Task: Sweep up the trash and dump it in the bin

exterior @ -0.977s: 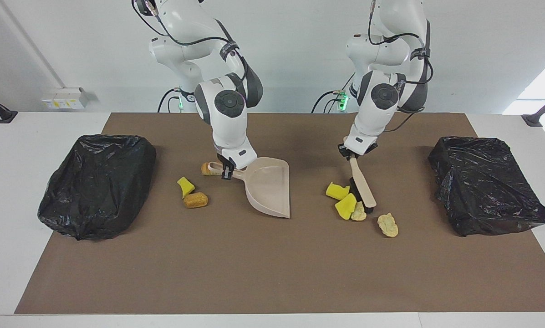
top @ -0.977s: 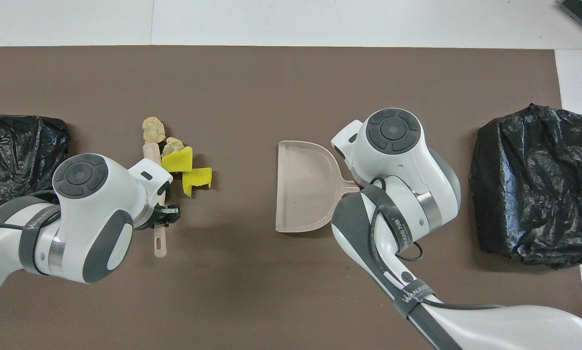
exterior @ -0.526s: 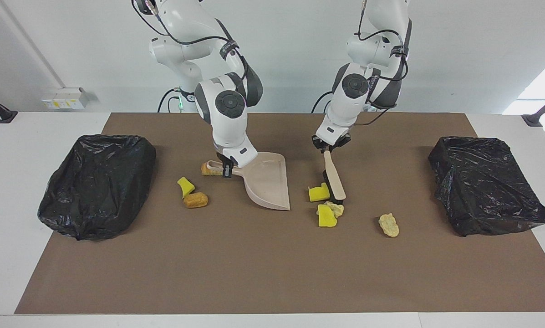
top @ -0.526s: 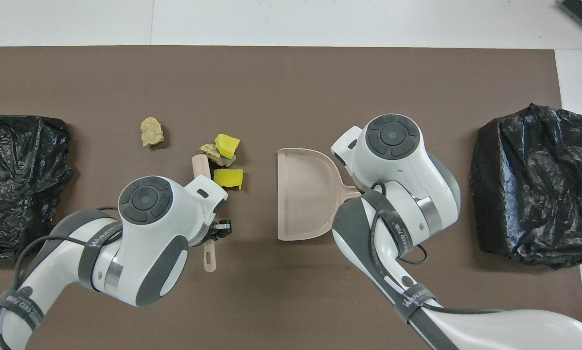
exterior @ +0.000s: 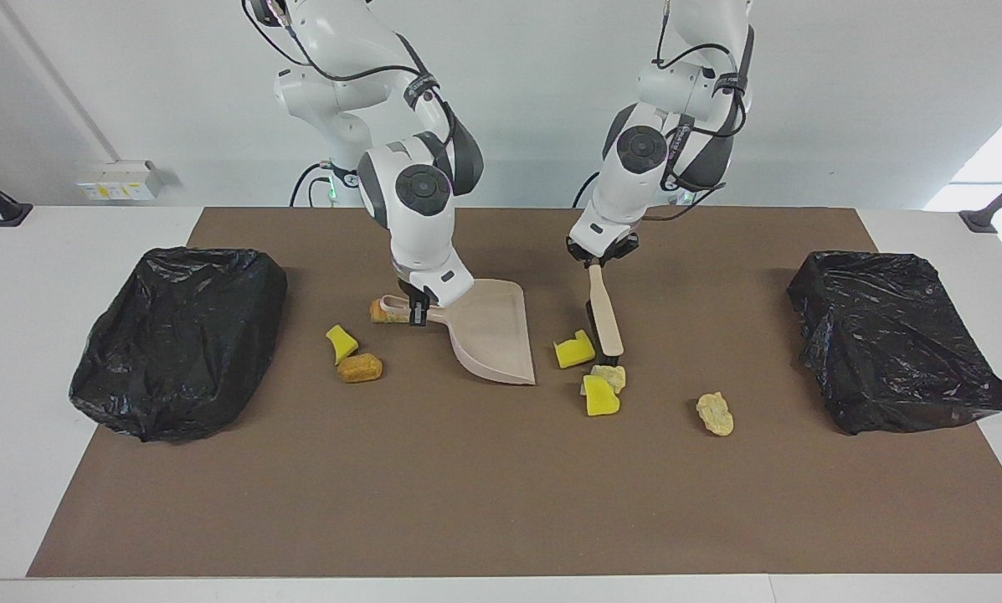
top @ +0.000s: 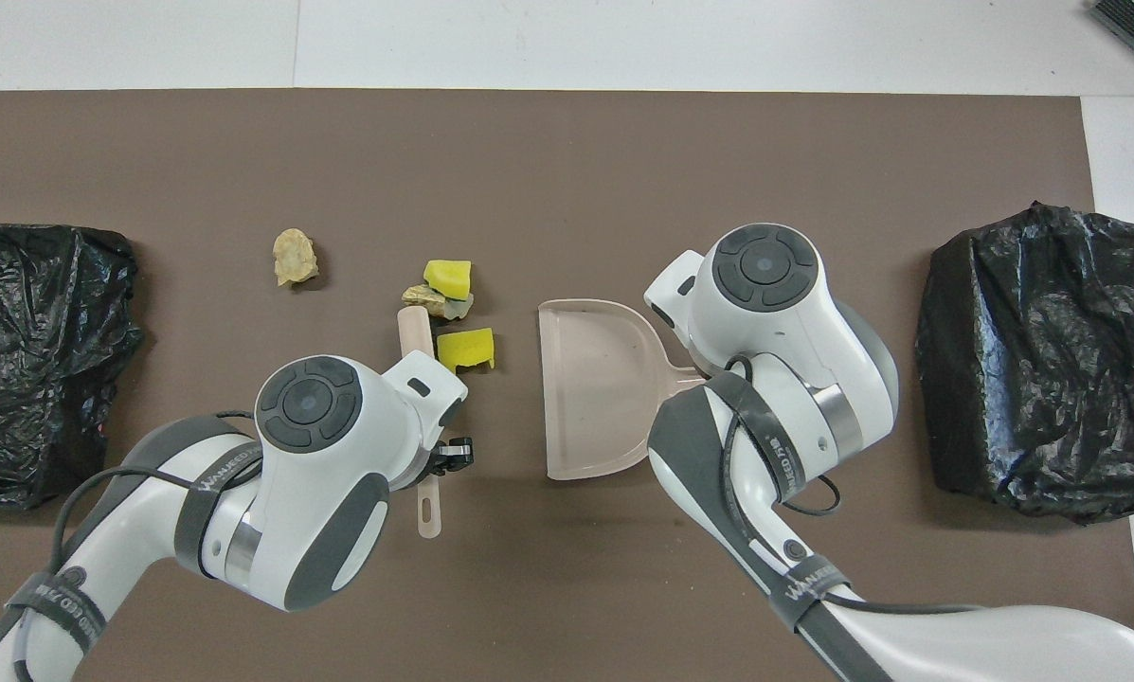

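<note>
Near the centre of the facing view, the left gripper (exterior: 598, 259) is clamped on the handle of a beige brush (exterior: 604, 316), whose black bristles rest on the brown mat (exterior: 501, 494). Just below and beside the bristles sits a cluster of trash: a yellow sponge chunk (exterior: 573, 350), a second yellow chunk (exterior: 599, 397) and a tan crumb (exterior: 610, 376) touching it. Lower right of them, well apart, lies a pale bread lump (exterior: 714, 414).

Left of centre, the right gripper (exterior: 418, 311) is closed on the handle of a beige dustpan (exterior: 494, 333), its open mouth facing the cluster, with a narrow gap between them. A golden lump (exterior: 377, 311) peeks out by the pan's handle. Further left lie a small yellow piece (exterior: 341, 342) and a brown bread piece (exterior: 360, 367), side by side. Two bins lined with black bags stand at the frame's far edges, one left (exterior: 178, 337) and one right (exterior: 898, 337).

Judging by looks, the sponge chunks are very light and springy, likely to tumble or bounce rather than slide; the bread lumps look dry, crumbly and just as light. None needs gripping: they are better pushed low, from the side facing away from the pan, with slow strokes of the bristles. A fast sweep could flick them past the pan's lip.
</note>
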{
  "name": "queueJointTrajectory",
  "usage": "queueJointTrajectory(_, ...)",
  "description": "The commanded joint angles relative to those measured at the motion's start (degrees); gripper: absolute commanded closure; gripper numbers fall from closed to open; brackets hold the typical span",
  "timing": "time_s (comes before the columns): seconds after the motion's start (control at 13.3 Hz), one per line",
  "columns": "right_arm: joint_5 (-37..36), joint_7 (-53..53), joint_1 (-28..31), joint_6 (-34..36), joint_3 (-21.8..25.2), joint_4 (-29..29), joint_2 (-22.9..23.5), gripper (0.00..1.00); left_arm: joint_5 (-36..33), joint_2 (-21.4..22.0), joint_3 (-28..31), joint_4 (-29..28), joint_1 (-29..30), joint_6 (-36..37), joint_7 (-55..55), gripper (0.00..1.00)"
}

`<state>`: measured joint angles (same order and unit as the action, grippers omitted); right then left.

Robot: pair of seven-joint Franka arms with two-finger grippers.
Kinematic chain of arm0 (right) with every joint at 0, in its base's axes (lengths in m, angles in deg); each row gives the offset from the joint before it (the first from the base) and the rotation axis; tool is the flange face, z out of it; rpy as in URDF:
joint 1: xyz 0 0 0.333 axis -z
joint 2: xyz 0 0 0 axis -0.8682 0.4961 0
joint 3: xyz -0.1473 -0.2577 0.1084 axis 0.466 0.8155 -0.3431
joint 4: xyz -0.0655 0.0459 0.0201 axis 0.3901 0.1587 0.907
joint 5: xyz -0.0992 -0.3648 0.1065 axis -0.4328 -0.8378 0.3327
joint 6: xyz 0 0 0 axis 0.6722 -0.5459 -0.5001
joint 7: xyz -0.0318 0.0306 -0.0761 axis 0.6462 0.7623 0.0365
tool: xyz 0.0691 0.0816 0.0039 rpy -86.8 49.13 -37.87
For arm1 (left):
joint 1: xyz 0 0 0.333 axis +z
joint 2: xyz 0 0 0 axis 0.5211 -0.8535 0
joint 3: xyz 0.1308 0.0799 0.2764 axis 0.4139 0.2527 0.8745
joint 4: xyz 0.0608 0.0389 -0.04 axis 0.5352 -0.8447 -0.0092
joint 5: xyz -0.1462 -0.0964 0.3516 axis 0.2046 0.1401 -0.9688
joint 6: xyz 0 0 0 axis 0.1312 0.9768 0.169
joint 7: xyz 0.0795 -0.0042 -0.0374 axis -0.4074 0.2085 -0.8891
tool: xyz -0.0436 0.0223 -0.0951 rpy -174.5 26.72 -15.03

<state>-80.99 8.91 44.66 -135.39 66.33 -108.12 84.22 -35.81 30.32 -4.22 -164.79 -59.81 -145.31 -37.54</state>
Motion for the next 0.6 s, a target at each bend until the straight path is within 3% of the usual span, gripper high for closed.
queueJointTrajectory(0.0, -1.0, -1.2, 0.7, 0.0, -0.3, -1.7, -1.5, 1.00, -6.4, -0.8, 0.4, 4.8, 4.6, 3.2, 7.4, 1.00)
queueJointTrajectory(0.23, -1.1, -0.5, 0.6, 0.6, -0.2, -1.6, -1.5, 1.00, -10.4, -5.3, 0.4, 7.2, 10.6, -1.7, 15.0, 1.00)
queueJointTrajectory(0.38, -1.3, -0.5, 0.6, 1.7, -0.1, -1.3, -1.5, 1.00, -11.7, -9.6, 0.3, 7.9, 10.6, -6.6, 15.7, 1.00)
queueJointTrajectory(0.53, -2.3, 0.8, 0.5, 2.7, -0.1, -1.2, -1.5, 1.00, -11.4, -10.7, 0.0, 7.2, 9.5, -8.5, 16.4, 1.00)
